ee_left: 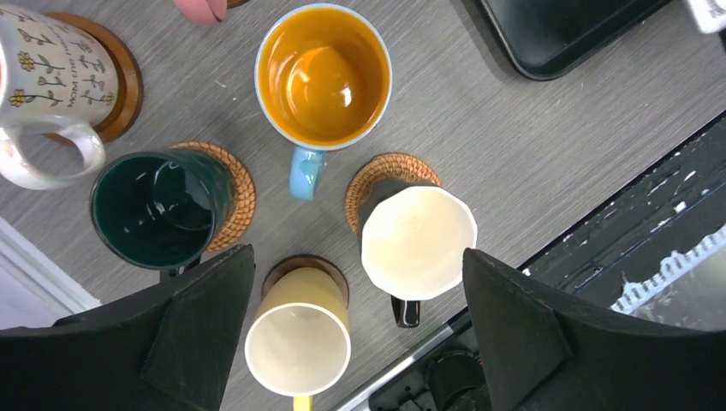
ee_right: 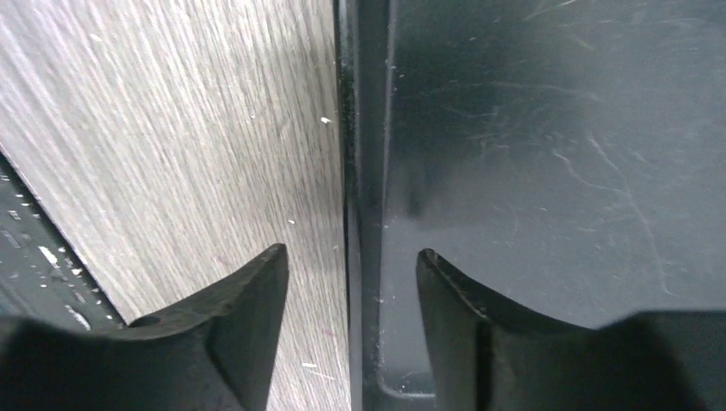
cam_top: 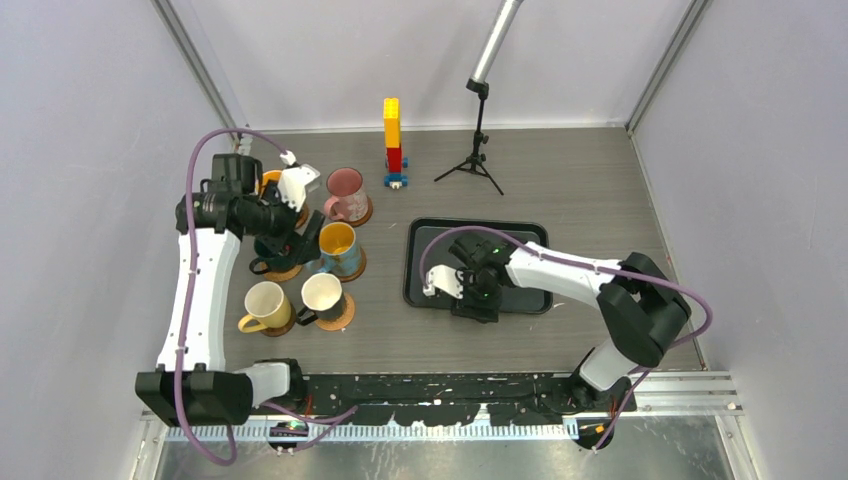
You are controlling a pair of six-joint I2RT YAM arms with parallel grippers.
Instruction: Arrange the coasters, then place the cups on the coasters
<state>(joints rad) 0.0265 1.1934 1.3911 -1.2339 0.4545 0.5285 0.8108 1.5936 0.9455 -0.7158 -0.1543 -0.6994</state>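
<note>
Group: six mugs are stood upright on the left side of the table, one to each coaster.
Patterned mug: white with small flower prints, seated on a glossy wooden coaster.
Blue mug: orange inside with a pale blue handle; a brown coaster is seen under it from above.
Green mug: dark and glossy, set on a woven coaster.
White mug: fitted with a dark handle, set on a second woven coaster.
Cream mug: yellow handle, set on a dark brown coaster.
Pink mug: placed at the far end of the group, on the far coaster.
Left claw: the fingers are spread wide above the group; nothing is held or touched.
Right claw: the fingers are parted, one on each side of the near rim of the black tray; nothing is gripped, and contact with the rim cannot be told.
Writing: "MOM OF THE" can be read on the patterned mug; the rest is not legible.
</note>
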